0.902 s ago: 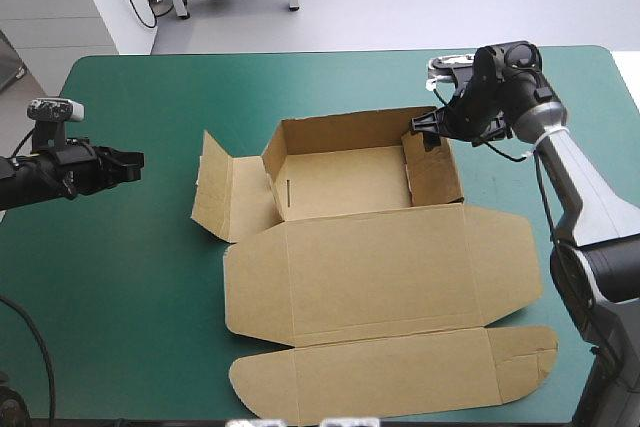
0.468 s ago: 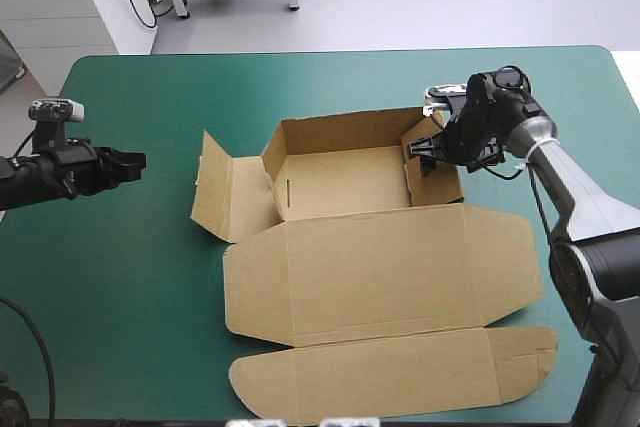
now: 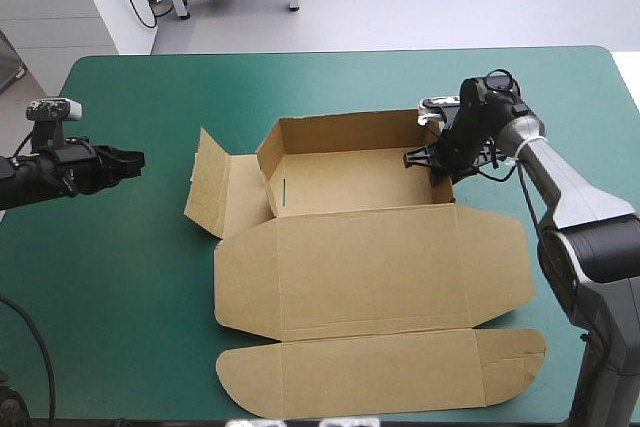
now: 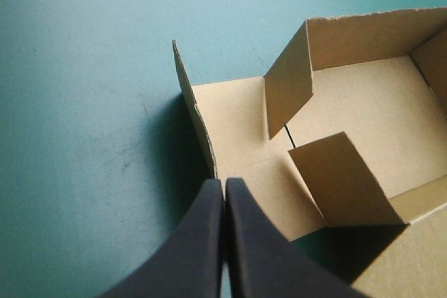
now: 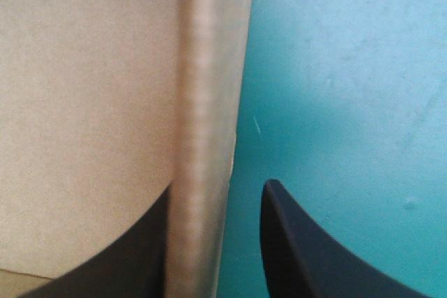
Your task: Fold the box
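The brown box (image 3: 370, 267) lies mid-table as an open tray with its lid flat toward the near edge. A side flap (image 3: 215, 192) spreads out on the tray's left, its outer edge raised. My right gripper (image 3: 430, 159) is at the tray's right wall, open, one finger on each side. In the right wrist view the wall (image 5: 202, 102) stands between the fingers of the right gripper (image 5: 219, 186), with teal-green cover showing beside the outer finger (image 5: 293, 242). My left gripper (image 3: 133, 159) hovers shut, left of the box. Its wrist view shows the left gripper (image 4: 223, 183) pointing at the raised flap (image 4: 195, 109).
The lid's rounded tuck flap (image 3: 380, 377) reaches close to the table's near edge. Teal-green cover (image 3: 110, 277) shows bare on the left, under my left arm, and in a strip beyond the tray (image 3: 300, 77).
My right gripper has moved in toward the tray and down over its right wall, which now stands upright. The whole box has slid slightly left. The left arm has stayed put.
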You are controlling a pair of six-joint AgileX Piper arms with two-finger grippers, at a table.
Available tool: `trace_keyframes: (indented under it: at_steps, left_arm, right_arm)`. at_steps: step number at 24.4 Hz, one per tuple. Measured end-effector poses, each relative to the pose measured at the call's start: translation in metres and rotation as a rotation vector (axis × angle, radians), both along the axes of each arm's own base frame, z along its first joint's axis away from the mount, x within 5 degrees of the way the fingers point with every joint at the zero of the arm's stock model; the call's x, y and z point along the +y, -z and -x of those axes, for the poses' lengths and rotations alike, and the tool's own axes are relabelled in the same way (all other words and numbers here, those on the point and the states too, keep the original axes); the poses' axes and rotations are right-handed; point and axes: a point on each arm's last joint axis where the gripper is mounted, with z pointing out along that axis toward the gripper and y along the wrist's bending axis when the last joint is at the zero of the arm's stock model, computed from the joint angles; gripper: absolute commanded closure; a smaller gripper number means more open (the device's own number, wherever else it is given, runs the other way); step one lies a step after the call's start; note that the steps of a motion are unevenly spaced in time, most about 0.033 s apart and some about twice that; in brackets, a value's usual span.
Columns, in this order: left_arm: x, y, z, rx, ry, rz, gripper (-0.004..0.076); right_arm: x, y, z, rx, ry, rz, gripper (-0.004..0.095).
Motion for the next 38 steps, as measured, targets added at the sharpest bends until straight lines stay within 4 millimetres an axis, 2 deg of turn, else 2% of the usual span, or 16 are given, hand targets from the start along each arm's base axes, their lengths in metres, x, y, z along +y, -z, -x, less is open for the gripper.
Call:
trace_keyframes:
  at_steps: [5,7,8,10,13,20,22,24,27,30,32,38]
  left_arm:
    - [0.0,0.0,0.0,0.0,-0.003,0.001,0.0731]
    - [0.0,0.0,0.0,0.0,-0.003,0.002,0.0731]
    - [0.0,0.0,0.0,0.0,-0.003,0.002,0.0731]
    - [0.0,0.0,0.0,0.0,-0.003,0.002,0.0731]
    - [0.0,0.0,0.0,0.004,0.003,0.004,0.0731]
    - [-0.002,0.001,0.002,0.019,0.024,0.011,0.0731]
    - [-0.002,0.001,0.002,0.02,0.024,0.011,0.0731]
    - [-0.002,0.001,0.002,0.02,0.024,0.011,0.0731]
    - [-0.002,0.001,0.002,0.019,0.024,0.011,0.0731]
    - [-0.002,0.001,0.002,0.019,0.024,0.011,0.0731]
    - [-0.002,0.001,0.002,0.019,0.024,0.011,0.0731]
    - [-0.002,0.001,0.002,0.019,0.023,0.01,0.0731]
  right_arm:
    - [0.0,-0.027,-0.001,-0.05,-0.015,0.015,0.0914]
    - [-0.001,-0.044,0.002,-0.093,-0.025,0.018,0.0914]
    - [-0.003,-0.06,0.006,-0.135,-0.031,0.02,0.0914]
    - [-0.005,-0.071,0.009,-0.167,-0.031,0.029,0.0914]
    - [-0.006,-0.074,0.01,-0.175,-0.032,0.036,0.0914]
    - [-0.004,-0.063,0.006,-0.144,-0.033,0.026,0.0893]
    - [-0.002,-0.057,0.003,-0.126,-0.036,0.01,0.0814]
    - [0.002,-0.047,-0.001,-0.098,-0.046,-0.016,0.0676]
    - [0.005,-0.036,-0.005,-0.072,-0.055,-0.028,0.0462]
    - [0.005,-0.033,-0.006,-0.064,-0.057,-0.027,0.0187]
    - [0.005,-0.033,-0.006,-0.065,-0.056,-0.024,0.0139]
    - [0.003,-0.035,-0.006,-0.069,-0.029,-0.013,0.0137]
